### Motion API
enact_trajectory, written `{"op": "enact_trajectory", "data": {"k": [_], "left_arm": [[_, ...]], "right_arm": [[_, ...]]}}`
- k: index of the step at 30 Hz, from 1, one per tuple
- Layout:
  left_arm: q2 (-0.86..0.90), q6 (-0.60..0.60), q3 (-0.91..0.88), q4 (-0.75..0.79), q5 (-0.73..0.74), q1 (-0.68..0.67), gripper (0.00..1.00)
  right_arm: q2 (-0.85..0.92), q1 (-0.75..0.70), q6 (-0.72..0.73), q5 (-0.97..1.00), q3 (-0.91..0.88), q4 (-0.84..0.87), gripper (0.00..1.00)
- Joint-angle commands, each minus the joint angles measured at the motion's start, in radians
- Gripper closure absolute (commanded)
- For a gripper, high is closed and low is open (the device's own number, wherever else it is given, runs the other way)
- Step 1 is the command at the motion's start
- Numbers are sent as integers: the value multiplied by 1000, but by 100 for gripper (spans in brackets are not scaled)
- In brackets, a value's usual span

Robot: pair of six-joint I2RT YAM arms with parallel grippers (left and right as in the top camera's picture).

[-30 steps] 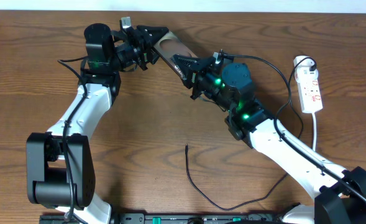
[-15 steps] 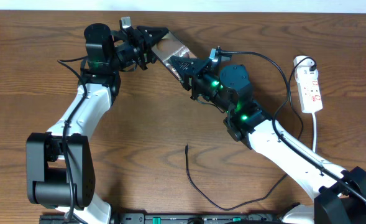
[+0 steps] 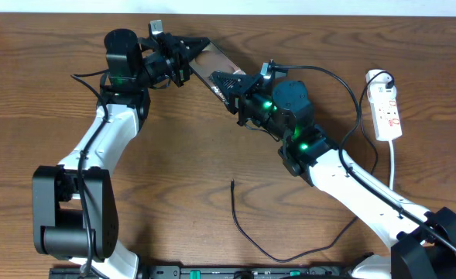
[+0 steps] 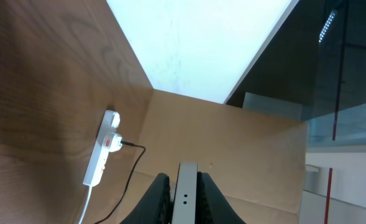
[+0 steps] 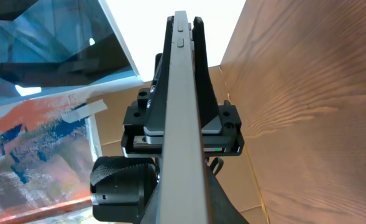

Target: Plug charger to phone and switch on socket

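At eleven o'clock the left gripper (image 3: 195, 51) is closed on one end of the phone (image 3: 212, 61); it is held flat at twelve, probably steadied for plugging; the right gripper (image 3: 226, 80) clamps the other end; the charger (image 3: 235, 205) lies loose at six; the socket (image 3: 387, 112) sits at three.

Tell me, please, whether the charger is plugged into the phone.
Not plugged in: the charger lies loose on the table, its tip apart from the phone held between the left gripper and right gripper.
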Motion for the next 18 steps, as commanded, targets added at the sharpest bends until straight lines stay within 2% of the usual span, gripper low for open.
{"op": "enact_trajectory", "data": {"k": [1, 4, 6, 17, 18], "left_arm": [[-24, 6, 21, 1, -7, -5, 87], [-24, 6, 21, 1, -8, -8, 87], [-24, 6, 21, 1, -10, -8, 92], [-24, 18, 21, 1, -18, -8, 93], [-24, 18, 21, 1, -18, -8, 93]], "right_arm": [[-6, 10, 13, 11, 21, 29, 99], [-6, 10, 14, 11, 21, 29, 99], [-6, 11, 14, 11, 21, 28, 99], [-6, 17, 18, 12, 21, 29, 99], [-6, 17, 17, 12, 21, 28, 95]]}}
